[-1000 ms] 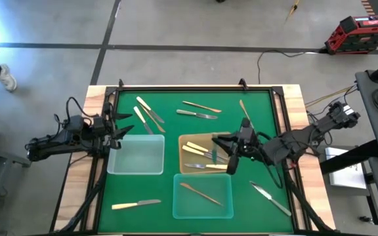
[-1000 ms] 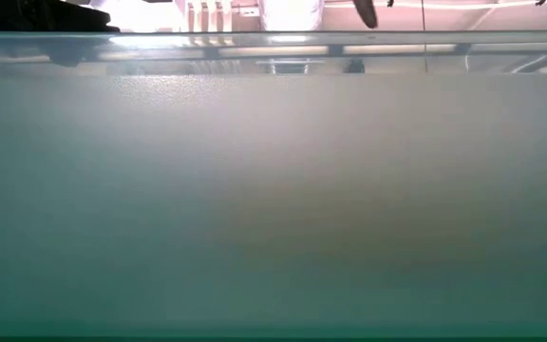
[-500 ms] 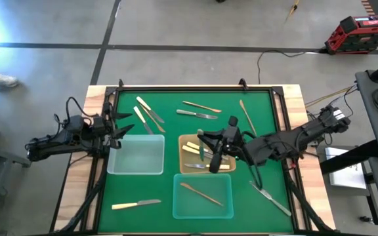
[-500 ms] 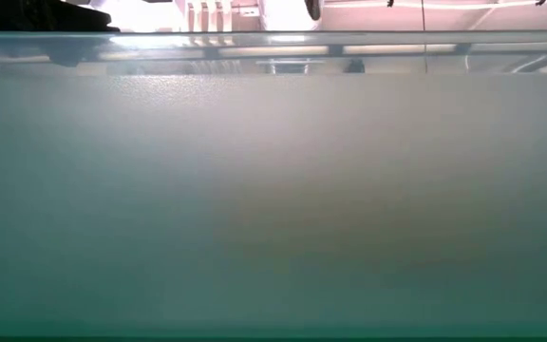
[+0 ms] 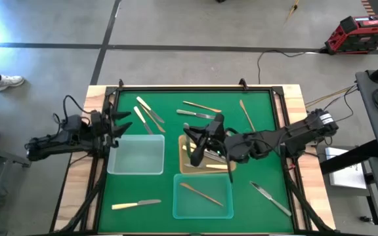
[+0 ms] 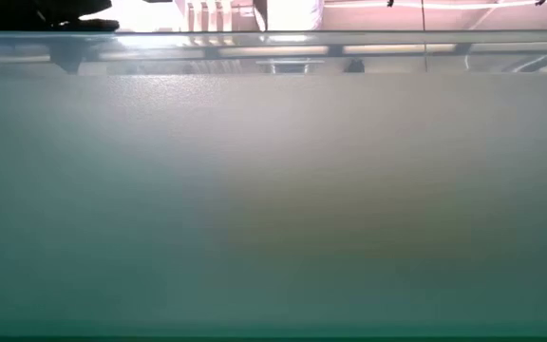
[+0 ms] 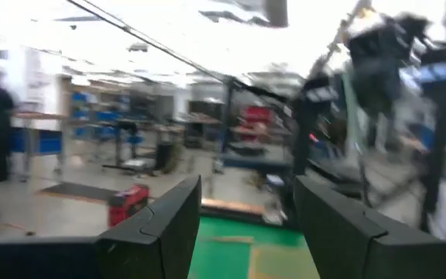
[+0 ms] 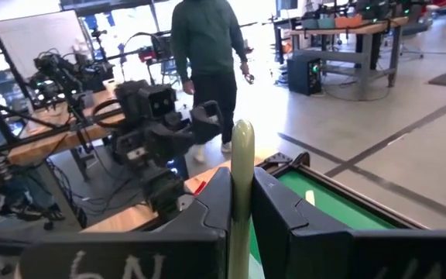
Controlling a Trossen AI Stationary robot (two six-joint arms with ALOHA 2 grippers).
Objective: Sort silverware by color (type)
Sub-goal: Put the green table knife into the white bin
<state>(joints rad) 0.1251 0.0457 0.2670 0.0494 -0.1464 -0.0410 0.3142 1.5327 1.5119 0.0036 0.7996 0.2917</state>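
My right gripper (image 5: 197, 145) reaches in from the table's right. It hovers over the amber tray (image 5: 184, 167) and is shut on a pale green-handled piece (image 8: 242, 151). Cream-handled pieces (image 5: 216, 167) lie in that tray. A gold piece (image 5: 201, 193) lies in the near translucent tray (image 5: 225, 208). On the green mat lie a cream-handled knife (image 5: 136, 204), a silver knife (image 5: 268, 196), a gold piece (image 5: 246, 115), and several pieces near the far edge (image 5: 199, 110). My left gripper (image 5: 122, 123) is open at the table's left. My right gripper pinches the pale green handle (image 8: 242, 203) between its two fingers (image 8: 207, 209). The handle stands upright across the fingers and sticks up above them. The gripper comes from the table's right, about level. Which end is held is hidden by the fingers.
An empty translucent tray (image 5: 135, 155) sits in front of my left gripper. The low view is filled by a translucent tray wall (image 6: 273, 190). A person (image 8: 206, 46) walks in the room beyond the left arm. Green mat with several pieces on it lies between the trays and the far rail.
My right gripper has moved toward the table's left and slightly toward the far edge, from the amber tray's right edge to over its left half. The left arm has turned and risen slightly.
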